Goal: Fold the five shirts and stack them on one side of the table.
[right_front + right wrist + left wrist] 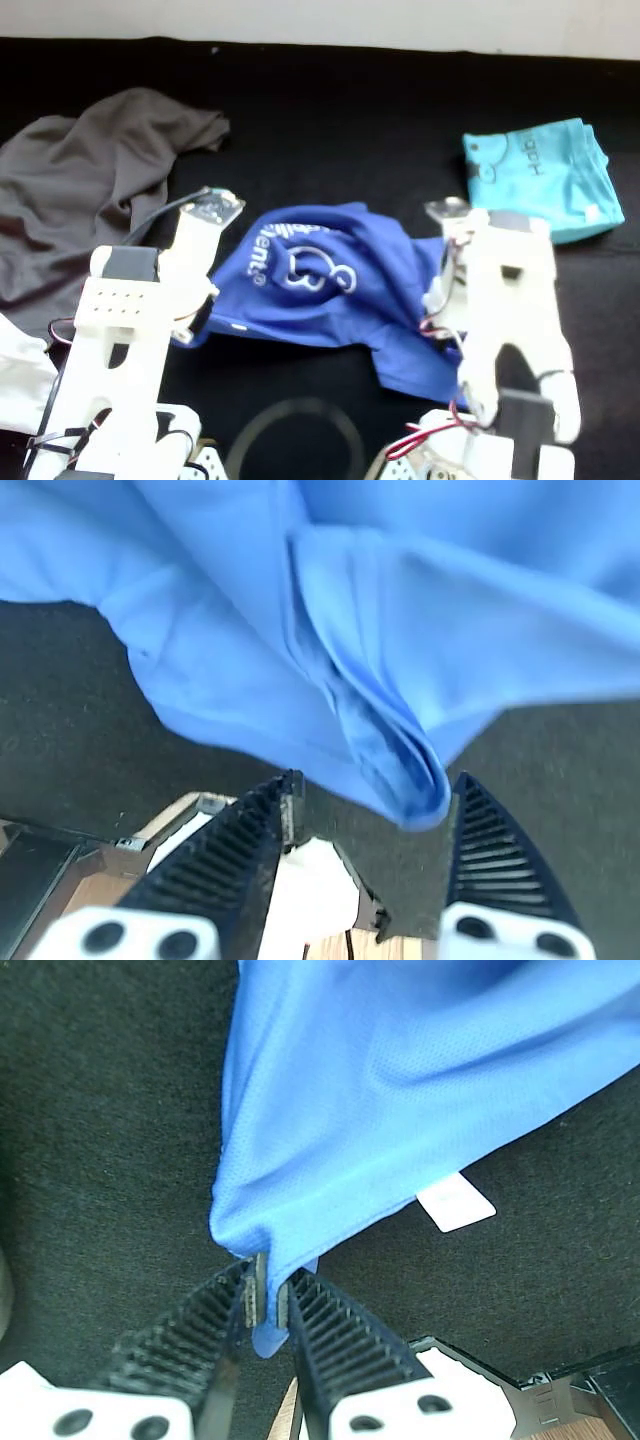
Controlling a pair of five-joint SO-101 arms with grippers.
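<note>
Pinching a corner of the blue shirt (320,300), the left gripper (268,1295) is clamped tight, probably so that edge can be pulled flat. The right gripper (375,790) sits spread wide around a bunched fold, gripping nothing yet. Shirt's mid-table between the arms, and the teal shirt (540,175) lies folded off to the right.

Blue shirt (330,310) rumpled mid-table (white print up), turquoise shirt (540,175) folded far right, grey shirt (90,170) heaped left
</note>
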